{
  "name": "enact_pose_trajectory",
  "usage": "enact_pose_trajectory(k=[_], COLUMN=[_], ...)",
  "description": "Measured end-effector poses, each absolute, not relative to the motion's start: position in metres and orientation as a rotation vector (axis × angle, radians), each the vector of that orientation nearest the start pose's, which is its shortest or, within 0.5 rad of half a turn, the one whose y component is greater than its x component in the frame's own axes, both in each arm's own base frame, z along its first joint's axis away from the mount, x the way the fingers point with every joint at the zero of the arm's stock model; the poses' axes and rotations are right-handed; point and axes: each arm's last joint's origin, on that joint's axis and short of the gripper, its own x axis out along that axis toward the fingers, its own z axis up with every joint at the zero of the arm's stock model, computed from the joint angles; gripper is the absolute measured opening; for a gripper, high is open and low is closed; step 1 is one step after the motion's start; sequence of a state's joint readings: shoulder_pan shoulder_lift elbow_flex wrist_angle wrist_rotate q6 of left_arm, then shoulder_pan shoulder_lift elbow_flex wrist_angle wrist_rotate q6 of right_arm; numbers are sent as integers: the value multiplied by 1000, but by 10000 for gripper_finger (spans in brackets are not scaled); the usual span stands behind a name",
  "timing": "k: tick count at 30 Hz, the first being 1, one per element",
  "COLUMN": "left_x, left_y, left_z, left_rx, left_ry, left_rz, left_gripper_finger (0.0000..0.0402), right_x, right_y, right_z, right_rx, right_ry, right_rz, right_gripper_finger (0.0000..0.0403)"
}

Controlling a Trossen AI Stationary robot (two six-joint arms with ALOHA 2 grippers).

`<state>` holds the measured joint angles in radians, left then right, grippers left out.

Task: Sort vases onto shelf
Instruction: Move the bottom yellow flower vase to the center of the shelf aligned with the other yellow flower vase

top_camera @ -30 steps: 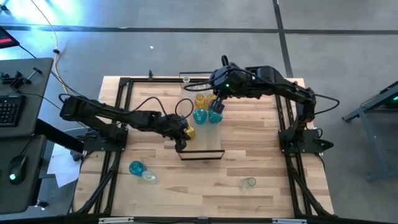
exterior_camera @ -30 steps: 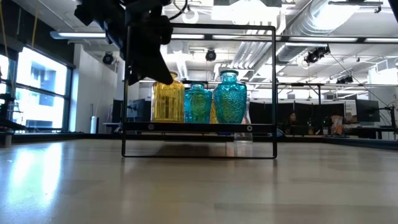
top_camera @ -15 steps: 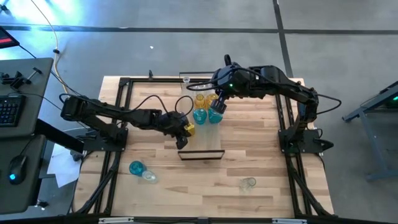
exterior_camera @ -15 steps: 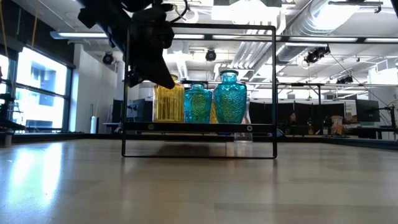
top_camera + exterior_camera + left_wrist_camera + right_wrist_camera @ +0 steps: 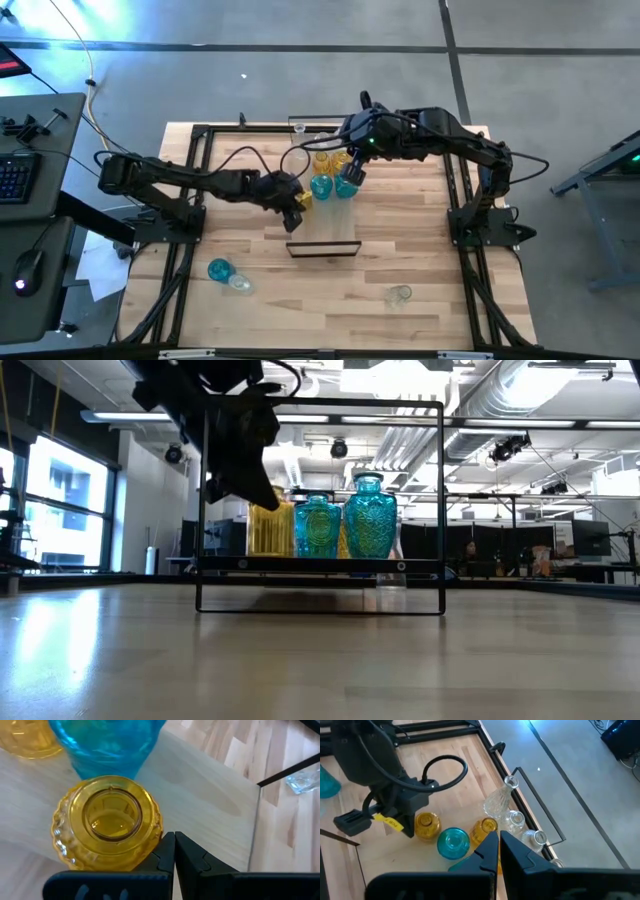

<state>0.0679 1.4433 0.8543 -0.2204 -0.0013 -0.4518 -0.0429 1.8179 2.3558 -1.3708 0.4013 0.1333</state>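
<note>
The shelf [image 5: 338,228] is a light wood board in a thin black frame, lying mid-table. On it stand an amber-yellow vase [image 5: 107,822], two teal vases [image 5: 321,187] [image 5: 346,188], two more amber ones [image 5: 484,827] and clear ones [image 5: 512,820] at the far end. My left gripper [image 5: 174,840] is shut, low beside the near amber vase [image 5: 303,199]. My right gripper [image 5: 498,842] is shut and hangs high over the teal vases, touching nothing. My left gripper touches the near amber vase's belly [image 5: 154,840] with the outer side of one shut finger [image 5: 164,854]. It comes slanting down from the table's near left. The vase stands upright on the shelf board, close to a teal vase [image 5: 100,750].
A teal vase [image 5: 219,270] and a clear one [image 5: 240,284] lie on the tabletop near the front left. Another clear vase [image 5: 400,294] lies near the front right. The shelf's near half is bare board, and its upright black frame [image 5: 320,405] crosses the low view.
My left gripper has gone toward the table's far edge along the shelf, staying shut. The near amber vase has slid upright ahead of it, closer to the teal vase.
</note>
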Motion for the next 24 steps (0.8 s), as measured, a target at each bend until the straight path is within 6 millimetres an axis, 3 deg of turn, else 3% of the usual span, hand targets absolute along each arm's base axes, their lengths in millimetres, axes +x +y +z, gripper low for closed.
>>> enact_pose_trajectory(k=[24], left_x=[286], left_y=[48], left_z=[209], left_rx=[-397], left_ry=[784], left_rz=[255], left_gripper_finger=[0], right_x=[327], right_y=[-25], right_z=[467], right_rx=[-27], right_ry=[798], right_rz=[-471], right_gripper_finger=[0])
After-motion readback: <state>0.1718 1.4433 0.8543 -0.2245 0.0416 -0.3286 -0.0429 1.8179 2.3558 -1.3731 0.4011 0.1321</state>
